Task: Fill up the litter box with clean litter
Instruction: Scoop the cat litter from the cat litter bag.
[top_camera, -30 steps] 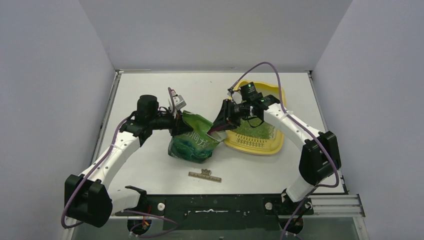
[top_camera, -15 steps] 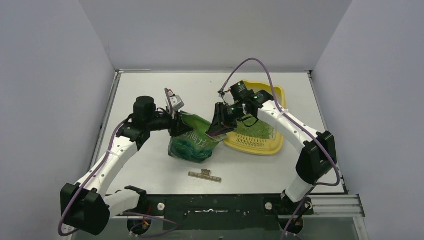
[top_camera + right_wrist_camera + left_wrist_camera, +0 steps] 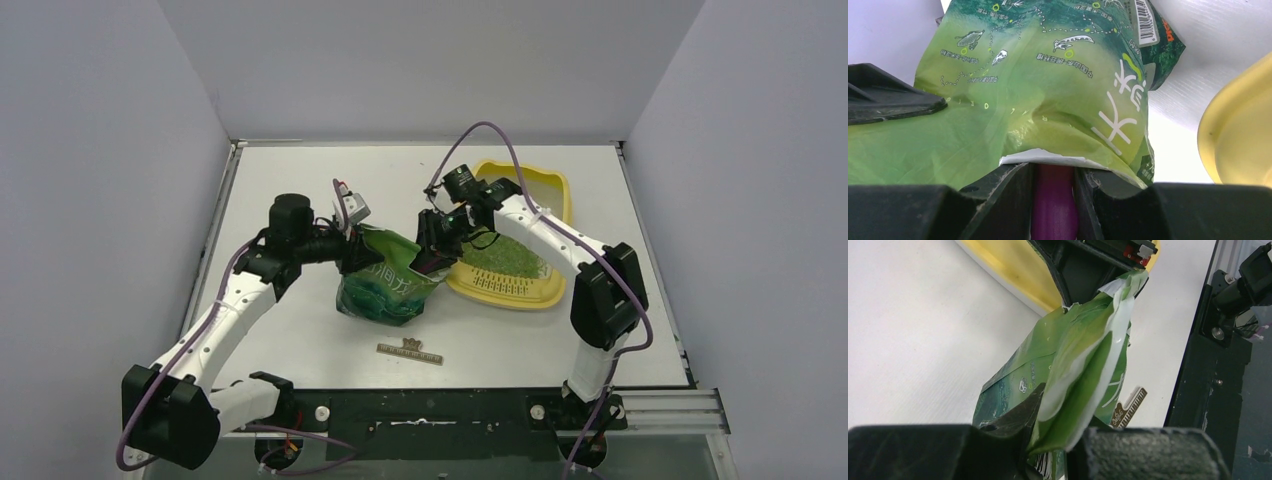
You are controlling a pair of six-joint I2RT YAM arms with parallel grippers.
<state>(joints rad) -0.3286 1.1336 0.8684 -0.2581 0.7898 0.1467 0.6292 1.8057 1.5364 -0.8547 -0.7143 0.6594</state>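
- Right arm has swung from the litter box (image 3: 556, 186) towards the bag (image 3: 385, 292).
- Left gripper (image 3: 354, 254) pinches the bag's rim.
- Right gripper (image 3: 428, 262) clamps the magenta scoop (image 3: 1053, 200) at the bag's mouth.
- Clean litter (image 3: 505, 258) partly covers the box; more seems needed.

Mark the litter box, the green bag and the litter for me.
litter box (image 3: 520, 301), top external view, near rim by the grate.
green bag (image 3: 385, 292), top external view, lower body.
litter (image 3: 508, 258), top external view, middle of pile.
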